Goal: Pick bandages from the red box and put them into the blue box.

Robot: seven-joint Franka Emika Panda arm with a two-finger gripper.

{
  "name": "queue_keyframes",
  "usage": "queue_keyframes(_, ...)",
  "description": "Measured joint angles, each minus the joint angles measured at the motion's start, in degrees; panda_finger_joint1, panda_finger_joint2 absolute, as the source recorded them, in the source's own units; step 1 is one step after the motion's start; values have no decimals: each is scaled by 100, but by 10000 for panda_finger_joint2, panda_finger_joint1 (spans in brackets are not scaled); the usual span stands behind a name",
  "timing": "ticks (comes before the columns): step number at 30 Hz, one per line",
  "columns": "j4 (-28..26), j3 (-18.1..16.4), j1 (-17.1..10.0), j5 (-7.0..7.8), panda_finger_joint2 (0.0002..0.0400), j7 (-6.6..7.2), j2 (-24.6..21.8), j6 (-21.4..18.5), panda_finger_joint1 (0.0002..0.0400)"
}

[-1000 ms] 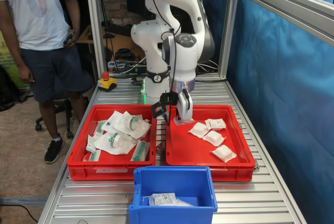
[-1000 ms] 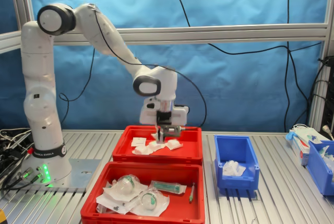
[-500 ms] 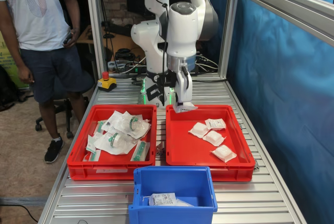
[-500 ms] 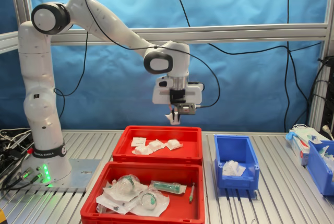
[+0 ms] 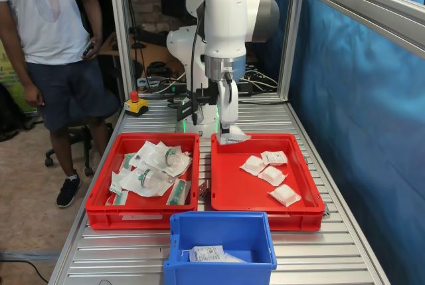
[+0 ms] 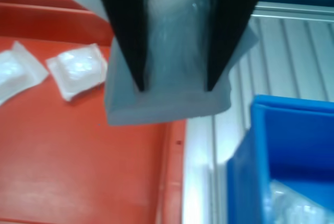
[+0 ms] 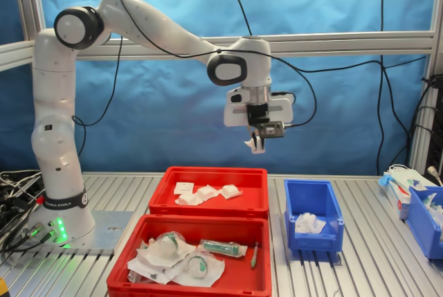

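My gripper [image 5: 228, 127] is shut on one white bandage packet [image 5: 233, 138] and holds it high in the air. In the second exterior view the gripper [image 7: 257, 142] hangs above the right part of the red box [image 7: 208, 207]. The wrist view shows the black fingers [image 6: 128, 31] clamping the bandage [image 6: 167, 93] over the red box's rim [image 6: 175, 145], with the blue box [image 6: 292, 156] beside it. Several bandages [image 5: 272, 176] lie in the red box [image 5: 236, 189]. The blue box [image 5: 222, 218] holds a packet [image 5: 207, 253].
A twin red crate [image 5: 143, 217] with clear packets of green-marked rolls [image 5: 154, 169] sits next to the red box. A person [image 5: 50, 39] stands at the first exterior view's left. A red stop button [image 5: 135, 97] sits near the arm's base. Another blue bin [image 7: 426, 221] stands at the second exterior view's right.
The gripper has risen out of the red box with the bandage and moved toward the blue box, to the second exterior view's right.
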State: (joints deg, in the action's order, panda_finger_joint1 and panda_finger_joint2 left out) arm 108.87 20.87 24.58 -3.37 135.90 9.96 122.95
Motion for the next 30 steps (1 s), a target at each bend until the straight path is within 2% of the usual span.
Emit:
queue_keyframes(7, -772, 166, -2, -240, 76, 0, 688, -17, 76)
queue_keyframes(12, -1195, 229, -17, -351, 76, 0, 1105, -23, 76)
queue_keyframes(19, -2019, 269, -119, -585, 76, 0, 1892, -31, 76)
queue_keyframes(30, -2909, 295, -349, -701, 76, 0, 2635, 25, 76)
